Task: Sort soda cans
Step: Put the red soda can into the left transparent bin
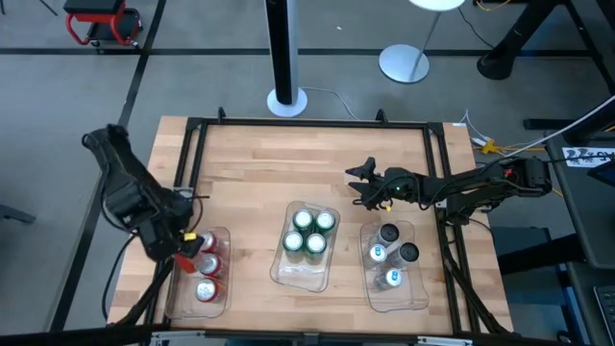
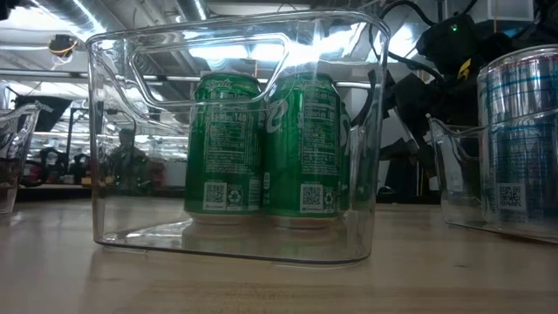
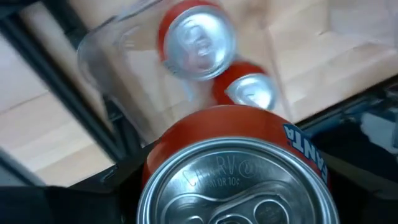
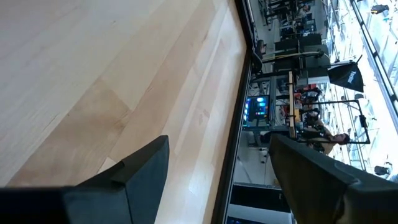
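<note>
My left gripper (image 1: 184,246) is at the far end of the left clear tray (image 1: 223,300), with a red soda can (image 1: 195,240) in it. In the left wrist view this can (image 3: 236,155) fills the foreground, silver top toward the camera, and two more red cans (image 3: 198,40) stand in the tray beyond. Several green cans (image 1: 309,231) stand in the middle tray and show close up in the low view (image 2: 261,144). Several silver-grey cans (image 1: 389,255) stand in the right tray. My right gripper (image 1: 360,183) (image 4: 219,140) is open over bare table, beyond the right tray. My left gripper holds the red soda can from above, pointing down, with the can upright and its top (image 3: 230,186) toward the wrist. The can itself hides the fingers, so which part of its wall they are on cannot be told. It sits over the tray's far end.
Three clear trays lie in a row near the table's near edge, with gaps of bare wood between them. A black frame (image 1: 307,123) runs round the table top. The far half of the table is bare wood. Beyond it a pole base (image 1: 286,100) stands on the floor.
</note>
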Available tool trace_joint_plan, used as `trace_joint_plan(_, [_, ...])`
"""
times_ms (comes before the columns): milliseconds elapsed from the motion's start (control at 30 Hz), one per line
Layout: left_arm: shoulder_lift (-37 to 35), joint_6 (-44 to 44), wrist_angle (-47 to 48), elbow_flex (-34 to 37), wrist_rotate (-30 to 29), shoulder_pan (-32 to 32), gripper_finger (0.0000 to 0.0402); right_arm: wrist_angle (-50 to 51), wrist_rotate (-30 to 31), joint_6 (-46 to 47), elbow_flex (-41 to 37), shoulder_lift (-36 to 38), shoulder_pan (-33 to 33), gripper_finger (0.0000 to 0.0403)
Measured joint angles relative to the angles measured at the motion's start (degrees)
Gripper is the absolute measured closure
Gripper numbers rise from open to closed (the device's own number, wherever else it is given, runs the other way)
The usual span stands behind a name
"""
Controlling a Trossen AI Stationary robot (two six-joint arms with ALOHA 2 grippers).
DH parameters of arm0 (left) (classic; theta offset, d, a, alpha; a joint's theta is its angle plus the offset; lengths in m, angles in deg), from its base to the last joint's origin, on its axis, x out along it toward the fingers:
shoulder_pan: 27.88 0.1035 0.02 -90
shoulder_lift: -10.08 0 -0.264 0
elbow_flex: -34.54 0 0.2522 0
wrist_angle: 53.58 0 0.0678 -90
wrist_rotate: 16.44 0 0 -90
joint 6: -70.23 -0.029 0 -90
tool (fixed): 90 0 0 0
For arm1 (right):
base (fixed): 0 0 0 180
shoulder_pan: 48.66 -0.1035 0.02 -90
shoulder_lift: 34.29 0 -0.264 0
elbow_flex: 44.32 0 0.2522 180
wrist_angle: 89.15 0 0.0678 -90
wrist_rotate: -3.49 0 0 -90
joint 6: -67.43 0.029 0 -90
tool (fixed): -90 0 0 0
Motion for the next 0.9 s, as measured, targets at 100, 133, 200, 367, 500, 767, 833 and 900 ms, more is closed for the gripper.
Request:
trace_joint_plan(100, [1.42, 4.37, 1.54, 0.02, 0.04, -3.79, 0.0100, -0.01, 0.00, 0.00, 0.00, 0.01, 0.00, 0.0125])
trace_joint_plan(133, [1.80, 5.61, 1.43, 0.02, 0.04, -4.93, 0.0100, -0.01, 0.00, 0.00, 0.00, 0.01, 0.00, 0.0125])
trace_joint_plan(200, [2.53, 8.33, 1.15, 0.02, 0.04, -6.98, 0.0100, -0.01, 0.00, 0.00, 0.00, 0.01, 0.00, 0.0125])
trace_joint_plan(367, [6.09, 12.77, 2.80, 0.02, 0.00, -10.61, 0.0100, -0.01, 0.00, 0.00, 0.00, 0.01, 0.00, 0.0125])
trace_joint_plan(500, [10.56, 11.59, 2.45, 0.02, -0.28, -12.08, 0.0100, -0.55, 0.00, 0.00, 0.00, 0.01, 0.00, 0.0125])
trace_joint_plan(767, [16.39, 10.39, 0.13, 0.02, -4.74, -12.86, 0.0100, -1.54, 0.00, 0.02, 0.00, 0.01, 0.00, 0.0125])
trace_joint_plan(833, [17.80, 9.43, 0.16, 0.02, -4.30, -12.86, 0.0100, -1.54, 0.00, 0.00, 0.00, 0.01, 0.00, 0.0125])
trace_joint_plan(900, [18.94, 8.38, 0.24, 0.02, -4.28, -12.86, 0.0100, -1.54, 0.00, 0.00, 0.00, 0.01, 0.00, 0.0125])
